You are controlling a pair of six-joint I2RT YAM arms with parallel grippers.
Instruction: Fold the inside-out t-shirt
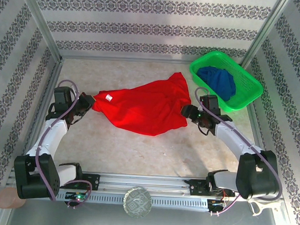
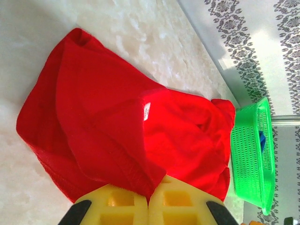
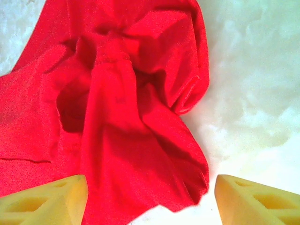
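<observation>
The inside-out t-shirt point(image 1: 142, 106) lies crumpled and spread across the middle of the table, bright red, with a small white tag point(image 1: 109, 97) near its left end. My left gripper point(image 1: 89, 102) is shut on the shirt's left edge; in the left wrist view a fold of red cloth point(image 2: 140, 173) is pinched between the yellow pads point(image 2: 117, 204). My right gripper point(image 1: 186, 112) stands open at the shirt's right edge. In the right wrist view a loose flap of the shirt point(image 3: 154, 173) lies between the wide-apart yellow fingers point(image 3: 51, 197), touching neither clearly.
A green plastic basket point(image 1: 248, 80) holding a dark blue garment point(image 1: 218, 81) sits at the back right, close behind the right arm. Metal frame posts and patterned walls enclose the table. A round glass object point(image 1: 137, 202) rests on the front rail.
</observation>
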